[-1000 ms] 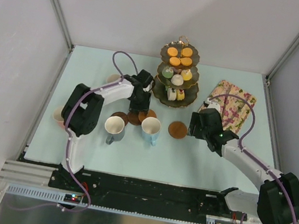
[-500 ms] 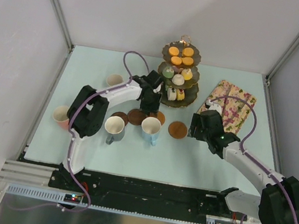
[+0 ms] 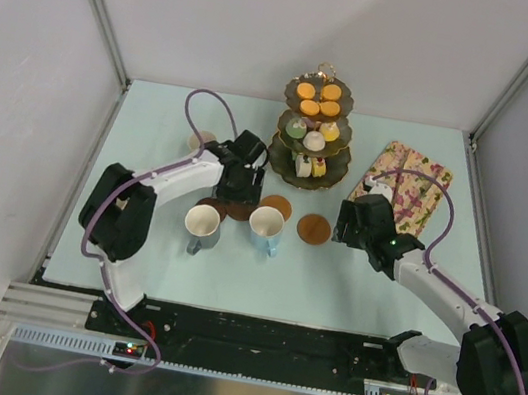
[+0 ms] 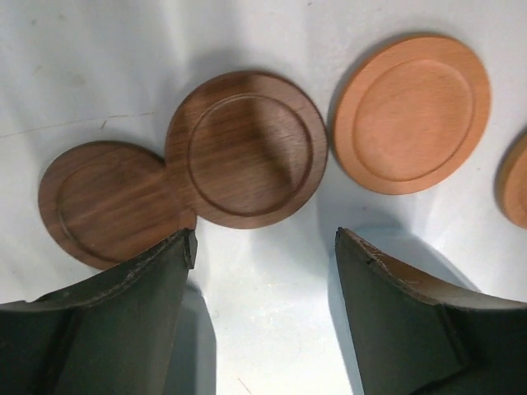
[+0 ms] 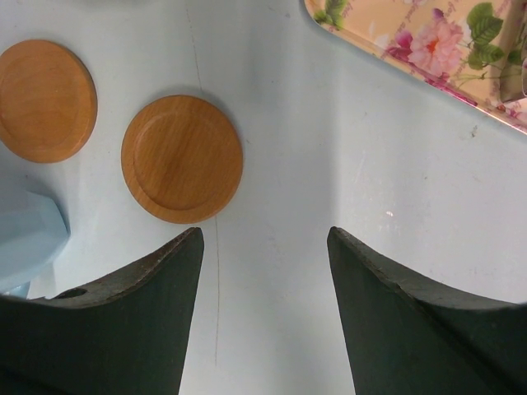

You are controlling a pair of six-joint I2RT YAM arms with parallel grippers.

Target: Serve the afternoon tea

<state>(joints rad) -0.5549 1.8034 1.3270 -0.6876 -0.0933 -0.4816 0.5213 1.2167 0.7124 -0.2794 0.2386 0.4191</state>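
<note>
A pale mug (image 3: 200,138) at the far left is half hidden behind the left arm, its colour hard to make out. The left gripper (image 4: 265,243) hangs over the pale blue bench (image 3: 311,278), its dark matte fingers (image 4: 123,313) spread and empty. Below it lie two round dark-wood coasters with raised rims, the left dark coaster (image 4: 99,202) tucked under the edge of the middle dark coaster (image 4: 247,148). Nearer stand the grey mug (image 3: 203,225) and blue mug (image 3: 266,226). Just right lies a smooth orange-brown coaster (image 4: 412,111), then the last coaster (image 5: 181,158). Behind them rises the three-tier stand (image 3: 313,135), scalloped and gold-rimmed, carrying small cakes (image 3: 319,92). The right gripper (image 5: 263,234) is released over bare bench, beside the floral tray (image 5: 428,41), which is cut off by the frame.
</note>
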